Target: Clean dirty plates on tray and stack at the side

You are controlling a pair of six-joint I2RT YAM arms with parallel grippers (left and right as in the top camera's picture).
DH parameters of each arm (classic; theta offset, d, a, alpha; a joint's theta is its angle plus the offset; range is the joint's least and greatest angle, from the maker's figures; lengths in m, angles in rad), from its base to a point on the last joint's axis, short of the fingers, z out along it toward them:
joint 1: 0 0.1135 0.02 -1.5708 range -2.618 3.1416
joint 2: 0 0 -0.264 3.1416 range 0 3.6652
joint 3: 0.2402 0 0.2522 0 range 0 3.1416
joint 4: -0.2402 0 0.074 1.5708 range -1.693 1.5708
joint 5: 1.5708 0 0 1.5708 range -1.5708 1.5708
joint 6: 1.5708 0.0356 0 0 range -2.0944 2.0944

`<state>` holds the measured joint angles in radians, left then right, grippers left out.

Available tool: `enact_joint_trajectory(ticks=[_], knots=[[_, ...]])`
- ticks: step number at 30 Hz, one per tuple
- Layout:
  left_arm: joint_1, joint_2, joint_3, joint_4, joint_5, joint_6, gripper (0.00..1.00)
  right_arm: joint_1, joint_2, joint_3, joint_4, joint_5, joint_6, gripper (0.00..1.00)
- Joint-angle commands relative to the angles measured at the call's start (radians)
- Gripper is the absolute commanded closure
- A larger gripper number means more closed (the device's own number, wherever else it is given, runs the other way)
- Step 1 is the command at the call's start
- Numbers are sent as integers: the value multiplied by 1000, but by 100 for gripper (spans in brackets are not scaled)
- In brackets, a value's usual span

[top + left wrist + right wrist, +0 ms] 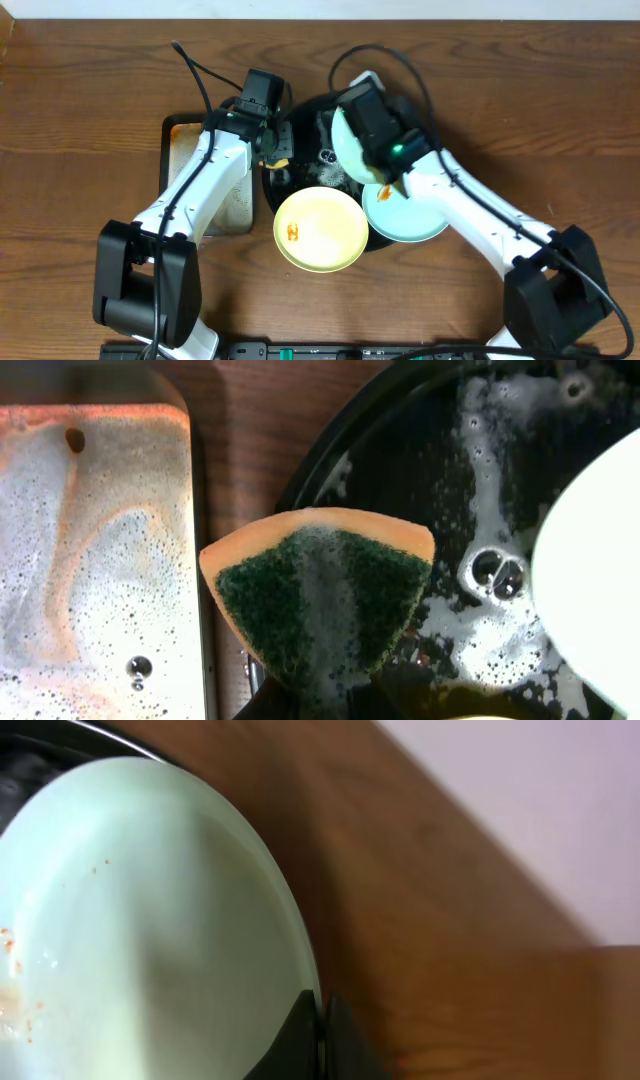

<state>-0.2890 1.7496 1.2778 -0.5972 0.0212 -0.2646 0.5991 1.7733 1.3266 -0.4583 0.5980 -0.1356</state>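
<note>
My right gripper (358, 112) is shut on the rim of a pale mint-blue plate (348, 152), holding it tilted on edge over the black tray (305, 125). In the right wrist view its fingers (305, 1035) pinch that plate (150, 940), which carries small orange specks at the left. My left gripper (274, 148) is shut on an orange sponge (320, 595) with a green scouring face, over the tray's left rim (330, 455). A yellow plate (320, 228) and a second mint-blue plate (410, 218), each with an orange smear, lie at the tray's front edge.
A rusty rectangular metal tray (195, 165) covered in foam sits left of the black tray, under my left arm. Soapy foam and bubbles (490, 570) lie on the black tray's floor. Bare wooden table surrounds everything.
</note>
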Motion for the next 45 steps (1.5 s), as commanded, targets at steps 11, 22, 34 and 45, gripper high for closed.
enact_joint_trajectory(ticks=[11, 22, 34, 45], knots=[[-46, 33, -3, 201, 181, 10, 89, -129, -19, 3, -30, -451, 212, 99], [-128, 172, -4, 269, 233, -6, 89, -127, -19, 3, -33, -422, 209, 99], [-129, 281, -4, 270, 255, -97, 89, -127, -19, 3, -33, -366, 209, 99], [-125, 294, -4, 328, 410, -299, 89, -127, -19, 3, -36, -361, 205, 99]])
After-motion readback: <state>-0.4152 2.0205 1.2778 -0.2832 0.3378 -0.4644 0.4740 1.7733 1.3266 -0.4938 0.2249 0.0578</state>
